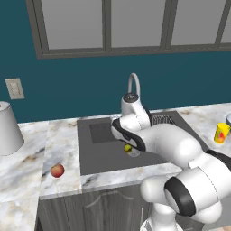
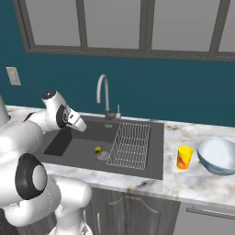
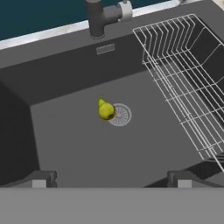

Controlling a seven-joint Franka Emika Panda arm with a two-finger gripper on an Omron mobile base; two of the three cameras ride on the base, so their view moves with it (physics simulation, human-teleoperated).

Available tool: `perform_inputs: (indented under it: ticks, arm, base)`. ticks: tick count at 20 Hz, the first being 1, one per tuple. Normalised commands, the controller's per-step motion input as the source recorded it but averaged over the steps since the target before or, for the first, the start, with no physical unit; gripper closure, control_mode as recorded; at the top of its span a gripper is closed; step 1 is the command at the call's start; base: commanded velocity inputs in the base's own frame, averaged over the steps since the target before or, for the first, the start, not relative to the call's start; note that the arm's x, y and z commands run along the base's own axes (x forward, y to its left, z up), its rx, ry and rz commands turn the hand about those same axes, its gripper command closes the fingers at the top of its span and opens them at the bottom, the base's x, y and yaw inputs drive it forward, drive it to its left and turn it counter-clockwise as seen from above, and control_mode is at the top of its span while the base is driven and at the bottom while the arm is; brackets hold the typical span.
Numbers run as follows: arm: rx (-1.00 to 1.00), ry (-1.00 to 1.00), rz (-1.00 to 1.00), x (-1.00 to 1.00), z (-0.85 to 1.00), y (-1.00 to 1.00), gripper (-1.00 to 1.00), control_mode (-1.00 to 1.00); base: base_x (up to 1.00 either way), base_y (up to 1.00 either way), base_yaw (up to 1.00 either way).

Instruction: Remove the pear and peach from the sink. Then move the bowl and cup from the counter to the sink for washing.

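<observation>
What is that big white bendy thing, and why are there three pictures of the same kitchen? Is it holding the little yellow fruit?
The white bendy thing is a robot arm. Two cameras ride behind it, one on each side, so two pictures show the same kitchen from two angles. The third camera sits on its hand and looks down at a slant into the sink.

At the end of the arm is its gripper, like two fingers. They are spread open and hold nothing.

The little yellow fruit is a pear. It lies on the sink floor, right beside the round drain. A wire rack sits in one side of the sink, to the side of the curved faucet.

On the counter, a peach rests at one side. On the other side stand a yellow cup and a pale bowl.
</observation>
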Motion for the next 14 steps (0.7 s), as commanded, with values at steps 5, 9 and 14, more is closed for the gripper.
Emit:
perform_inputs:
  ticks: [5,9,14]
  arm:
    - [0.0,0.0,0.0,0.12,-0.11,0.0,-1.0,-1.0]
    - [0.0,0.0,0.0,0.16,-0.13,0.0,-1.0,-1.0]
    - [0.0,0.0,0.0,0.17,-0.15,0.0,-1.0,-1.0]
  base:
    - [0.0,0.0,0.0]
    - [0.0,0.0,0.0]
    - [0.0,0.0,0.0]
